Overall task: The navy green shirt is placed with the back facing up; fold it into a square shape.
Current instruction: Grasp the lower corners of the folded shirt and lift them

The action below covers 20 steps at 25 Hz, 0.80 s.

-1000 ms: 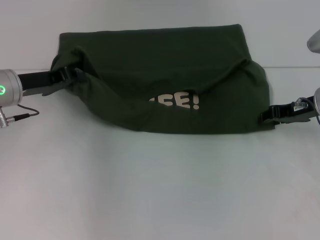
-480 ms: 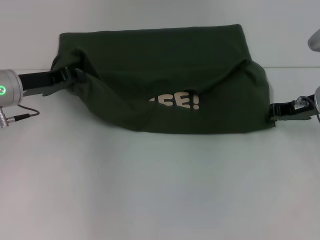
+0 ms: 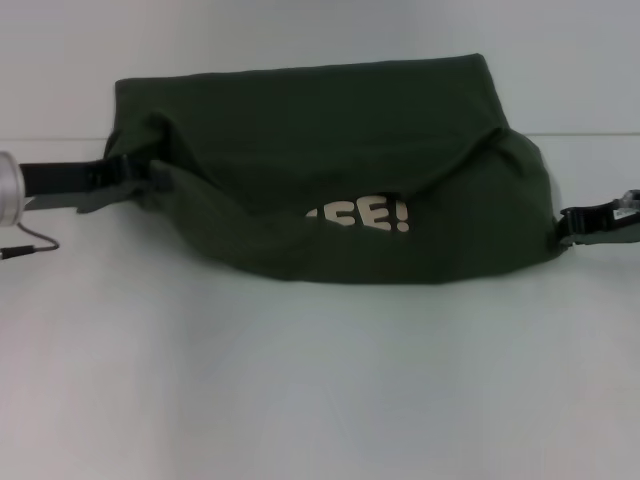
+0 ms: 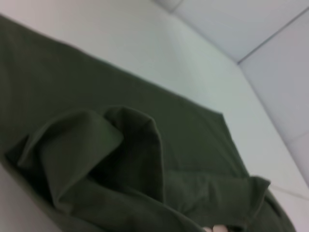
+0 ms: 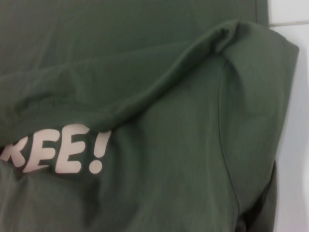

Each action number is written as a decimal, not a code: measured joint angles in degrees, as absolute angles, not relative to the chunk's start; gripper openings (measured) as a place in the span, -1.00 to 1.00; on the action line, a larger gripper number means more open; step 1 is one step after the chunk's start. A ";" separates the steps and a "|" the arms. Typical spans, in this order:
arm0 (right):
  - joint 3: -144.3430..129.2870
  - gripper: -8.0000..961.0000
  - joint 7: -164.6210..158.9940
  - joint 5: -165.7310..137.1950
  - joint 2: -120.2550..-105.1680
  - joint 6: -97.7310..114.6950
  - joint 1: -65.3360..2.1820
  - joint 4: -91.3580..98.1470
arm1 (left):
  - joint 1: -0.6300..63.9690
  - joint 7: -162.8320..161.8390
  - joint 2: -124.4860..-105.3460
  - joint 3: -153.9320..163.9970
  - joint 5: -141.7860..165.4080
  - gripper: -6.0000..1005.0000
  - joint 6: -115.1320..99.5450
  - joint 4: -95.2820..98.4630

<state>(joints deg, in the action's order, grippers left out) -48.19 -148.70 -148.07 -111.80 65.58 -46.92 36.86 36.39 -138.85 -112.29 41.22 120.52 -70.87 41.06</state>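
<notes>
Navy green shirt lies on the white tabletop, at the far middle of the head view. Long axis runs side to side, left arm's end to right arm's end. It is partly folded: a near band of cloth is turned over toward the far side, showing pale cream block letters reading "EE!" upright to the head camera. The far part is plain, fairly flat, with a straight far edge. The near edge sags in a shallow curve. A diagonal ridge of cloth crosses from the left end down toward the lettering.

Cloth is soft, matte, dark olive, loosely creased. In the left wrist view the shirt bunches into a rounded hump of folds over a flat layer. In the right wrist view the shirt shows a raised fold line above the lettering and a seam running down the near panel.

Left gripper sits at the shirt's left end, its black fingers closed on bunched cloth there. Right gripper sits just at the shirt's right near corner; its fingers are shut, but cannot tell whether they have hold of the cloth.
</notes>
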 joint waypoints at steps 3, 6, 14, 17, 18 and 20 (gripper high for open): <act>-47.81 -0.98 -148.73 -148.13 -111.74 69.17 -45.72 39.45 | 35.73 -139.98 -110.96 41.13 121.60 -0.84 -74.10 41.30; -47.82 -0.98 -148.67 -148.30 -111.60 72.54 -44.71 40.51 | 34.98 -141.02 -110.10 41.09 123.49 -0.84 -77.01 42.11; -47.58 -0.98 -148.69 -148.39 -111.50 80.34 -41.74 43.56 | 33.72 -142.21 -108.85 40.85 129.91 -0.84 -82.47 44.04; -47.52 -0.97 -148.65 -148.30 -111.79 84.92 -40.88 44.27 | 33.16 -141.36 -108.60 40.79 131.63 -0.84 -85.42 44.66; -47.51 -0.97 -148.60 -148.19 -111.89 86.47 -40.56 44.41 | 32.83 -141.06 -108.54 40.77 131.87 -0.84 -86.42 45.03; -47.51 -0.97 -148.39 -147.99 -112.11 89.57 -39.82 44.57 | 32.00 -140.45 -108.45 40.73 132.07 -0.84 -88.71 45.98</act>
